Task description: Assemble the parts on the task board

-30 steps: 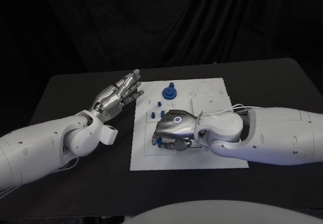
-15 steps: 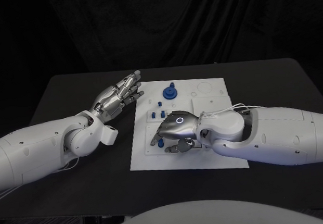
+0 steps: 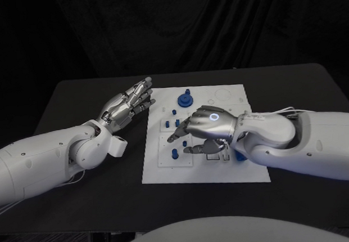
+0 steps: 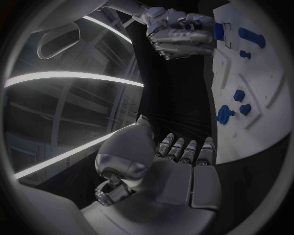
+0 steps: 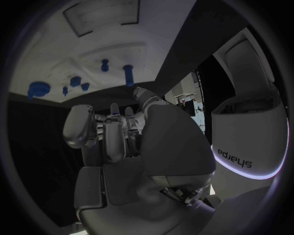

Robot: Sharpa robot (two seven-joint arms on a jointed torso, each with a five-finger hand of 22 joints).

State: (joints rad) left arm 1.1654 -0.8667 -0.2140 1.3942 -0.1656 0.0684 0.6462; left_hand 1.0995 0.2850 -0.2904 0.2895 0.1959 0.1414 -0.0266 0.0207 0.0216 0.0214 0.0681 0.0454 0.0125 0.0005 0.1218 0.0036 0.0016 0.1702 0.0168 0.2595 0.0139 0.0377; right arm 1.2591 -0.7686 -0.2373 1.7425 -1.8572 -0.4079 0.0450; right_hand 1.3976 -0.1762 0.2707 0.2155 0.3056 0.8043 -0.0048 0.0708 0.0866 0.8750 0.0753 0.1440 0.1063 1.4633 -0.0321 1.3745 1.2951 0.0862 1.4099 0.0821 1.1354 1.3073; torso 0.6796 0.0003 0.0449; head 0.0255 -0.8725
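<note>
Head view: we see the white task board (image 3: 203, 172) lying in the middle of the black table (image 3: 302, 83), with the two arms reaching in over it from either side. The left hand (image 3: 127, 105) is raised above the table just off the board's left edge, near its far left corner; its fingers are extended and slightly apart, and it holds nothing. The right hand (image 3: 204, 131) hangs over the middle of the board, palm down, fingers loosely curled and parted; from this view and from the right wrist view we cannot tell whether anything lies inside them.

We mark several blue parts on the board. A round blue part with a post (image 3: 186, 100) stands near the far edge. A cluster of small blue pieces (image 3: 169, 123) lies toward the left edge, just beside the right hand's fingers (image 3: 175, 135). An oblong blue peg (image 3: 175, 153) lies nearer the front, below those fingers. One further blue part (image 3: 240, 156) shows at the right wrist, partly covered by the arm.

In the left wrist view we find the same board (image 4: 269, 117) edge-on, the round part (image 4: 224, 115) on it, and the right hand (image 4: 179, 33) poised over its far end.

In the right wrist view, the blue parts sit on the board (image 5: 104, 44) beyond the fingers (image 5: 113, 137).
</note>
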